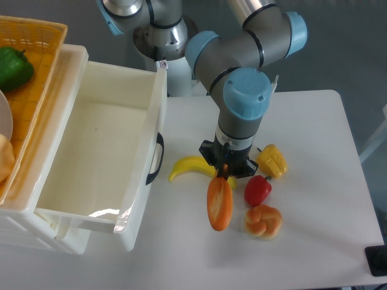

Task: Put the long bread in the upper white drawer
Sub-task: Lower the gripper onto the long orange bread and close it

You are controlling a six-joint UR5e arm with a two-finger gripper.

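The long bread (219, 204) is a glossy orange-tan loaf held above the white table, pointing toward the camera. My gripper (225, 174) points straight down over its far end, with the dark fingers closed on that end. The fingers show below the arm's wrist. The upper white drawer (103, 151) stands pulled out to the left of the bread. It is empty inside, and its black curved handle (158, 158) faces the bread.
A yellow banana (188, 166) lies between the drawer handle and the gripper. A yellow pepper (272, 160), a red pepper (258, 190) and a knotted bun (263, 220) sit right of the bread. A woven basket (36, 66) with a green pepper (13, 67) stands top left.
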